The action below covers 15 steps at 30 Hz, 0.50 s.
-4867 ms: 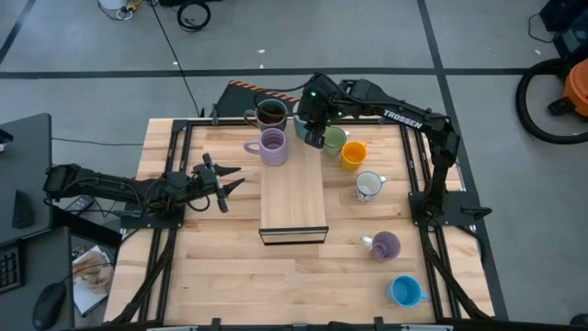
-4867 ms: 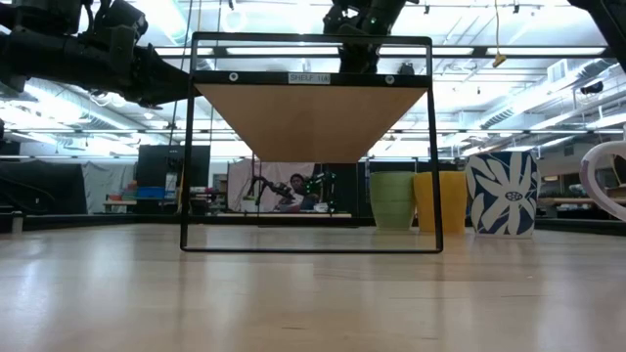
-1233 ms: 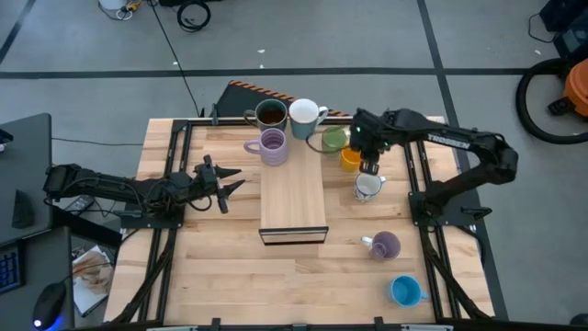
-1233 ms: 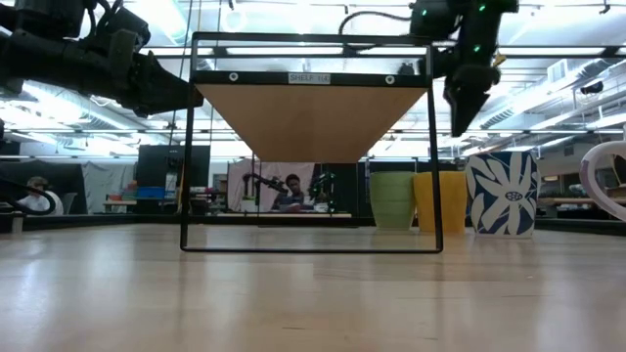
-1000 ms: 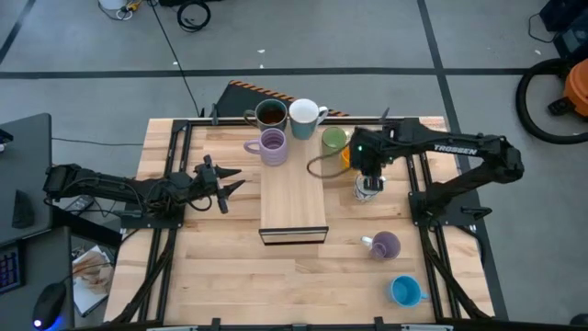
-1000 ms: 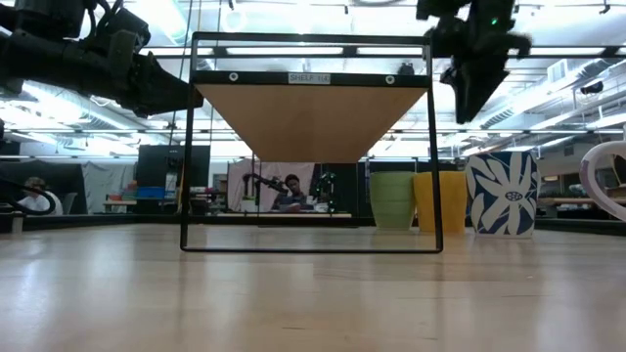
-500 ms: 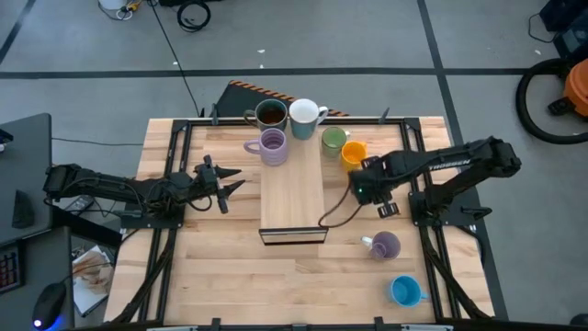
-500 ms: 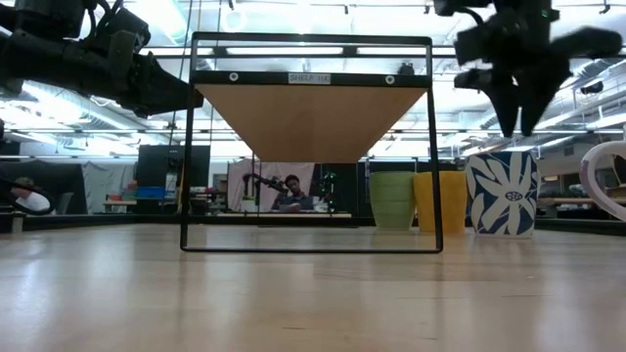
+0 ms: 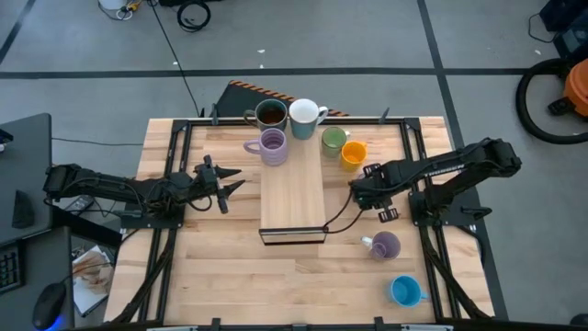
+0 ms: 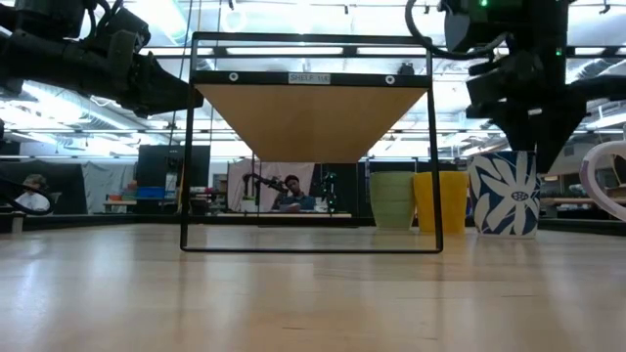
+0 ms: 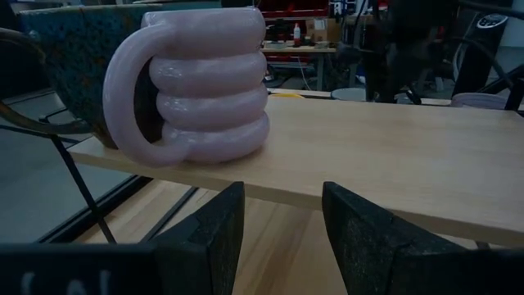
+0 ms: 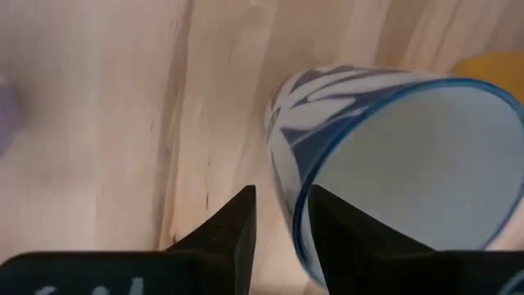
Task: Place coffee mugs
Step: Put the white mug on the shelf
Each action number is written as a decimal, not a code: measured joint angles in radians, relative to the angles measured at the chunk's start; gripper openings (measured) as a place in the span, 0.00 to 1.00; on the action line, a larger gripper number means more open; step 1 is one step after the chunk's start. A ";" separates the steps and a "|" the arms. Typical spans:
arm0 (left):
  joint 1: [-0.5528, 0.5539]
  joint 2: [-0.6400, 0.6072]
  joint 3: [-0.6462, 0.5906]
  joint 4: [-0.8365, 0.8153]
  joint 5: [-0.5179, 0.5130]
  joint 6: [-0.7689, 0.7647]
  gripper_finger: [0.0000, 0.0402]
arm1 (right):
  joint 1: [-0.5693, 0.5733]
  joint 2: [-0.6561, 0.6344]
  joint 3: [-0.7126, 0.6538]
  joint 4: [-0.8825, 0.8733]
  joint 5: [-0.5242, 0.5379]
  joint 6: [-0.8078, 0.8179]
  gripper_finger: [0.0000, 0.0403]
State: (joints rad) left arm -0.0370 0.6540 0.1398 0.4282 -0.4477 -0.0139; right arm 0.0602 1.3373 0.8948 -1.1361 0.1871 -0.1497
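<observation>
A wooden shelf [image 9: 294, 198] stands mid-table. A dark brown mug [image 9: 270, 113], a white mug [image 9: 303, 113] and a ribbed lilac mug [image 9: 273, 145] [image 11: 205, 82] sit on its far end. A green mug [image 9: 333, 140] and an orange mug [image 9: 353, 154] stand on the table to its right. A white mug with a blue leaf pattern [image 10: 504, 196] [image 12: 393, 147] stands upright under my right gripper [image 9: 366, 190] [image 12: 281, 238]. That gripper is open, its fingers astride the mug's wall. My left gripper [image 9: 230, 179] [image 11: 282, 238] waits open, left of the shelf. My right gripper comes at the patterned mug from above, pointing down. One finger [image 12: 352, 238] is inside the mug and the other [image 12: 217, 233] is outside, with the rim [image 12: 299, 209] between them. I cannot tell whether either finger touches the wall. The mug stands on the table.
A second lilac mug [image 9: 384, 245] and a blue mug [image 9: 404, 291] stand on the table nearer the near right corner. The shelf's black wire frame [image 10: 432, 147] rises just left of the green and orange mugs. Bare tabletop lies in front of the shelf.
My right gripper has moved from the white mug at the shelf's far end toward the near edge and come down over the patterned mug, its wrist turning on the way. Its fingers now reach the mug's rim. No mug has moved.
</observation>
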 joint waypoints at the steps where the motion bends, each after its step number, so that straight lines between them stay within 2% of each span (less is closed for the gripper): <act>1: 0.000 0.000 0.000 0.000 0.000 0.000 0.43 | -0.005 0.000 -0.007 0.013 -0.001 0.001 0.28; 6: 0.000 0.000 0.000 0.000 0.000 0.000 0.43 | -0.032 0.000 -0.014 0.028 -0.012 0.041 0.18; 10: 0.000 0.000 0.000 0.000 0.000 0.002 0.43 | -0.055 0.000 -0.013 0.025 -0.080 0.067 0.07; 15: 0.000 0.000 0.000 0.001 0.000 0.002 0.43 | -0.080 0.001 0.033 0.003 -0.146 0.136 0.06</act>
State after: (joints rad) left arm -0.0368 0.6540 0.1398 0.4288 -0.4479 -0.0124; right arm -0.0194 1.3384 0.9280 -1.1333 0.0410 -0.0133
